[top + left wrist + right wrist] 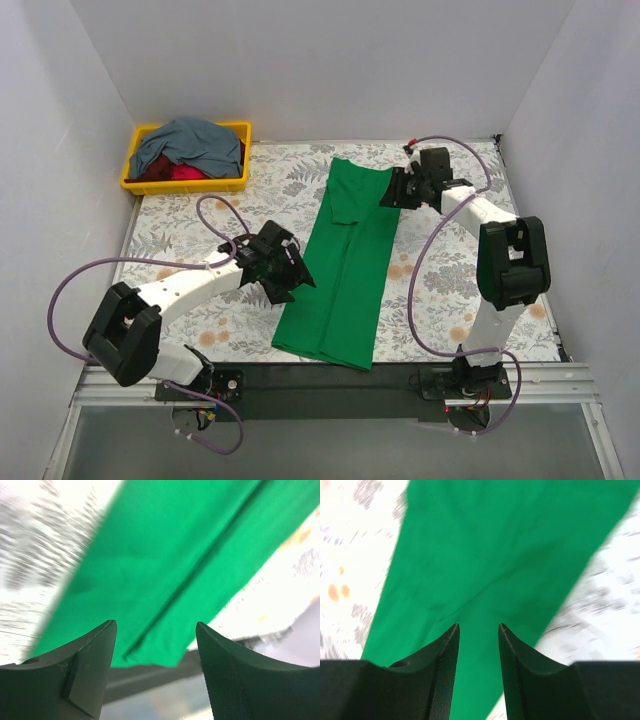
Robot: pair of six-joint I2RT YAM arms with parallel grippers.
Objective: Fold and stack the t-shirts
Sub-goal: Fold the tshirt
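The green t-shirt [345,265] lies folded into a long narrow strip down the middle of the table, its near end at the front edge. It also fills the left wrist view [170,565] and the right wrist view [495,565]. My left gripper [297,278] is open and empty at the strip's left edge, above the cloth [156,630]. My right gripper [392,192] is open and empty at the strip's far right edge [479,627]. The grey-blue t-shirt [190,143] lies crumpled on the red t-shirt [180,172] in the bin.
A yellow plastic bin [132,180] stands at the far left corner. A floral cloth [450,270] covers the table. White walls close in the left, back and right sides. A black rail [330,380] runs along the front edge.
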